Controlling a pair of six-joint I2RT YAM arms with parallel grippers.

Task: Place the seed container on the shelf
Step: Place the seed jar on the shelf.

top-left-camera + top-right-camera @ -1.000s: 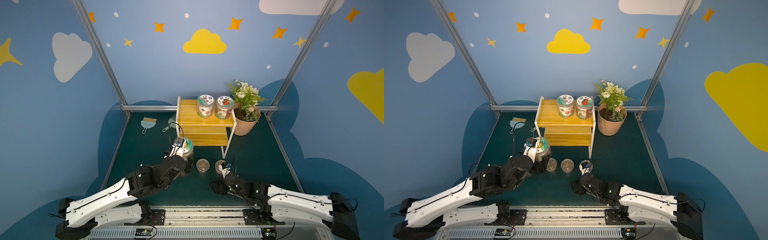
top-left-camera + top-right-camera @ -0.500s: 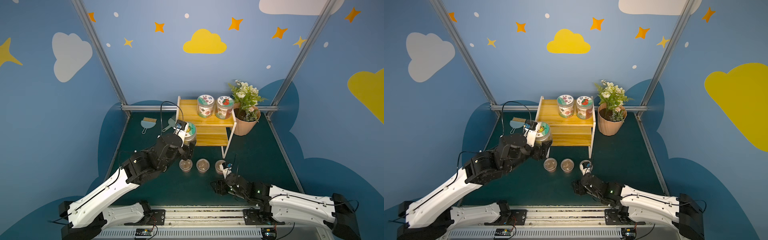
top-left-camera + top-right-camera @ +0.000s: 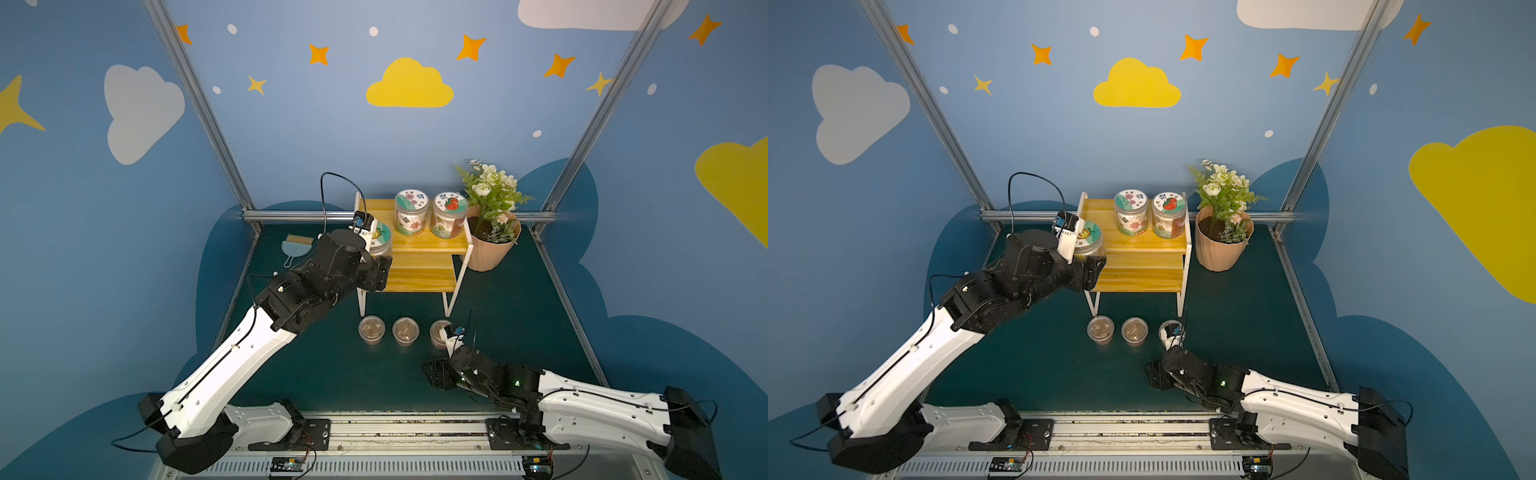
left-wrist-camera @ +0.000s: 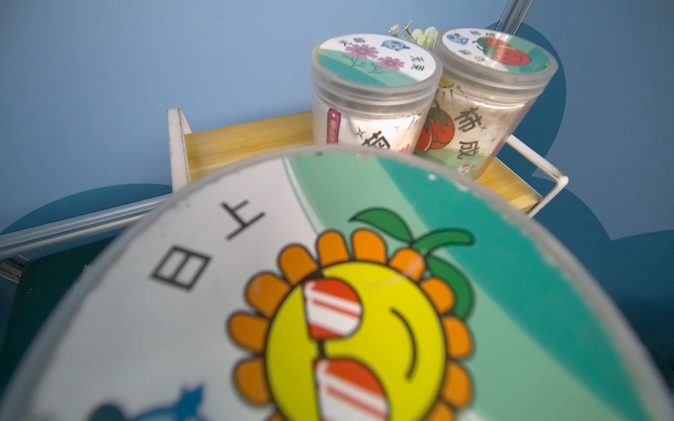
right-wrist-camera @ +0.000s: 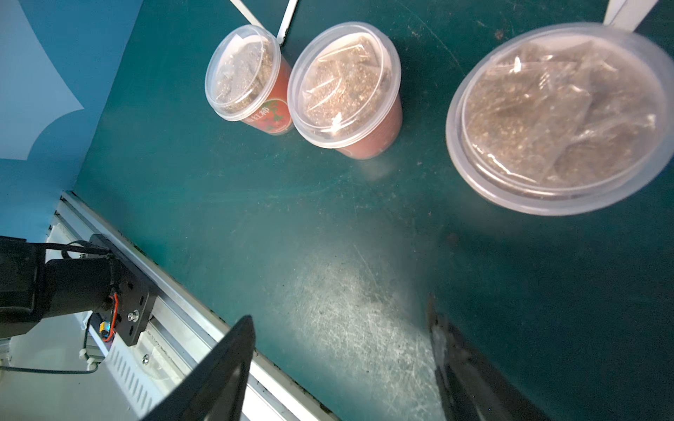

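The seed container point(image 3: 381, 240) is a clear jar with a sunflower lid that fills the left wrist view point(image 4: 346, 310). My left gripper point(image 3: 375, 262) is shut on it and holds it in the air at the front left corner of the shelf point(image 3: 419, 246). The gripper's fingers are hidden under the lid in the wrist view. The shelf's yellow top board point(image 4: 248, 135) lies just beyond the jar. My right gripper point(image 3: 432, 374) hovers low over the green table near its front edge, open and empty point(image 5: 339, 310).
Two lidded jars point(image 3: 410, 212) point(image 3: 448, 214) stand on the right half of the top board. Three soil cups point(image 3: 371, 328) point(image 3: 405, 330) point(image 3: 438, 332) line up before the shelf legs. A flower pot point(image 3: 492, 245) stands to the shelf's right, a blue brush point(image 3: 293, 245) to its left.
My left arm has lifted the seed container off the table and carried it up and back to the shelf's left end. The right arm has barely moved.
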